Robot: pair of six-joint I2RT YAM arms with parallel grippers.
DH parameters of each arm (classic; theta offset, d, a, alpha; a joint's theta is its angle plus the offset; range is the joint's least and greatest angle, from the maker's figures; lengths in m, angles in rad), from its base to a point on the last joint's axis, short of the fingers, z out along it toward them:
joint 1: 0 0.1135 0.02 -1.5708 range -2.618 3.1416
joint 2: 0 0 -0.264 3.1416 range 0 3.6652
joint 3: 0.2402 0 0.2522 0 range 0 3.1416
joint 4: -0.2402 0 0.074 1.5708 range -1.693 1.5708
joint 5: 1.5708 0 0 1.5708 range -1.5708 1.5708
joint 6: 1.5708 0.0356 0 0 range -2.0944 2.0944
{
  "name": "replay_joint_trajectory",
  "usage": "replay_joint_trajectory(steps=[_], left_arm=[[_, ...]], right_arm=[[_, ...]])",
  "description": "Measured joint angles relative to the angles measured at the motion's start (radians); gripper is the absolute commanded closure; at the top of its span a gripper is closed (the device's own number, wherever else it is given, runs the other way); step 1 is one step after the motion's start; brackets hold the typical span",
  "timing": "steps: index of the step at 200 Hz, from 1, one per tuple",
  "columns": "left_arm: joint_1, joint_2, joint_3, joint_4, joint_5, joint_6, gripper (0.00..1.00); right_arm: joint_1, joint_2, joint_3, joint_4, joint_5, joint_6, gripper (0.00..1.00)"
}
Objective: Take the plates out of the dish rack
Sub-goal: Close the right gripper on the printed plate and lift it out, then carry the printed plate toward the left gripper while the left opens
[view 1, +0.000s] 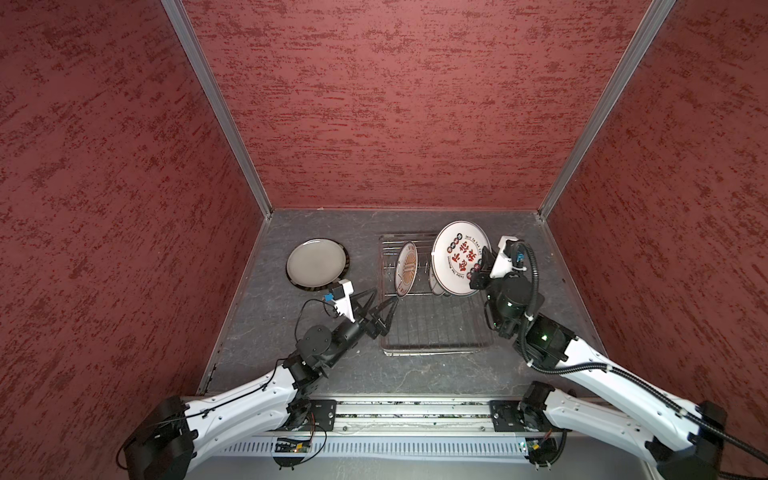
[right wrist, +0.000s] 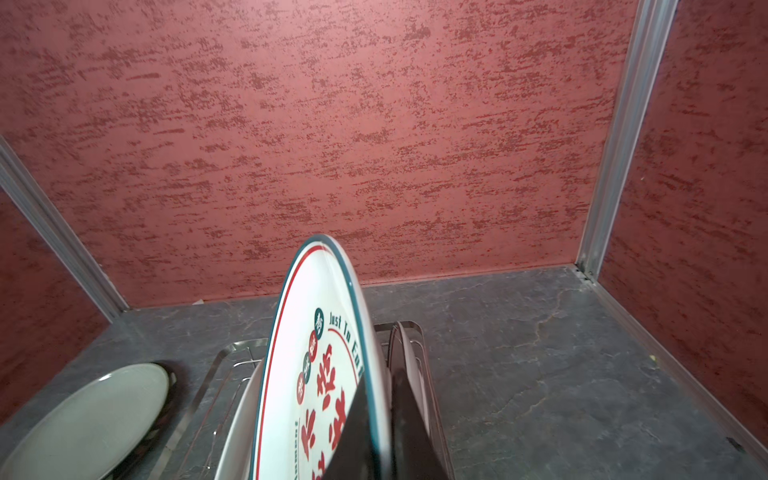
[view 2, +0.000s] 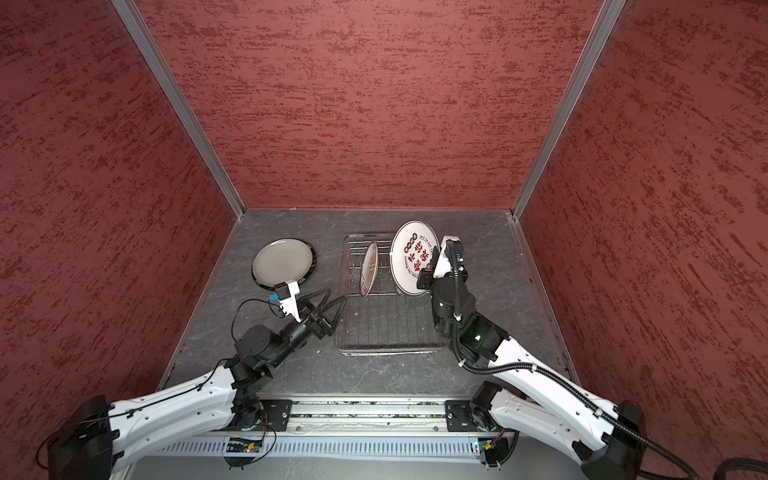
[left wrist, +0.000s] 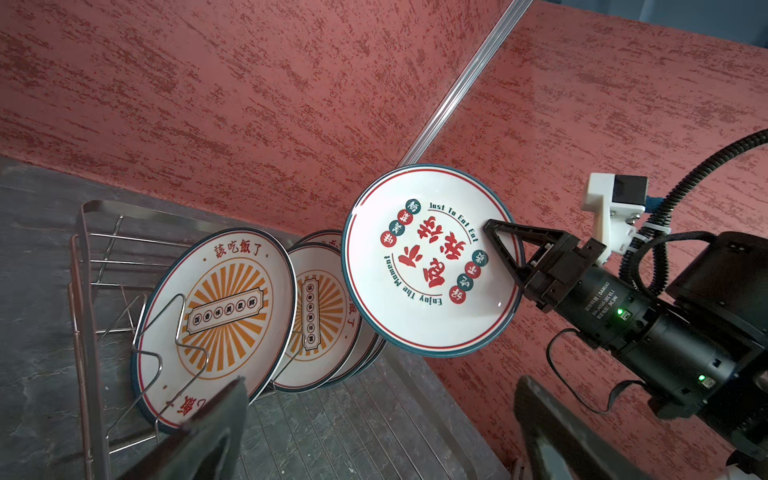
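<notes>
Presently right gripper (left wrist: pixel 498 237) clamps the rim of the red-lettered plate (left wrist: pixel 430 262) above the dish rack (view 1: pixel 436 332); left gripper (view 1: pixel 386 296) stands wide, empty. Plate judged rigid, glazed, slippery, breakable: grip rim edge-on.

Plate (view 1: pixel 316 262) lies flat left of dish rack (view 1: pixel 432 351).

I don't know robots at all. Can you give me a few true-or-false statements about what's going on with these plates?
1. The right gripper grips the red-character plate. True.
2. The left gripper holds a plate. False: it is open and empty.
3. The rack is empty. False: sunburst plates stand in it.
4. An off-white plate lies on the table, left of the rack. True.
</notes>
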Motion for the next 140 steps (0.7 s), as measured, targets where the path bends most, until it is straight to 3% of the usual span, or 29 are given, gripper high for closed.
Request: replay_joint_trajectory(steps=[45,140], left_arm=[[-0.012,-0.052,0.0,-0.04,0.0,0.023,0.01],[0.07,-0.073,0.016,-0.125,0.206,-0.018,0.0]], right_arm=[[-0.063,-0.079,-0.068,0.006,-0.273,0.096,1.0],[-0.211,-0.123,-0.196,0.146,-0.76,0.233,1.0]])
